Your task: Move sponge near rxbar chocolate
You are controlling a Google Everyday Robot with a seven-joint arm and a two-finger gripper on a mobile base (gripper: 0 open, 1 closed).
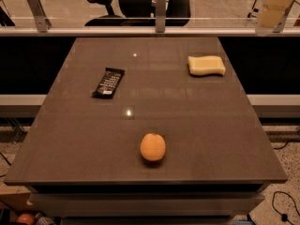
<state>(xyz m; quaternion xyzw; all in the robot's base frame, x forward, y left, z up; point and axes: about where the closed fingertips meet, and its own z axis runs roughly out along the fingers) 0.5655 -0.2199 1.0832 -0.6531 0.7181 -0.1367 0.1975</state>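
Observation:
The sponge (206,65), a pale yellow block with wavy edges, lies flat on the far right part of the dark table (197,125). The rxbar chocolate (108,82), a slim black bar with white lettering, lies on the left part of the table, well apart from the sponge. My gripper (275,7) shows as a pale blurred shape at the top right corner, high above the table's far right edge and beyond the sponge. It holds nothing that I can see.
A round orange fruit (153,146) sits near the table's front middle. A glass railing with metal posts (161,11) runs behind the table, with an office chair (117,3) beyond it. Cables lie on the floor at lower right.

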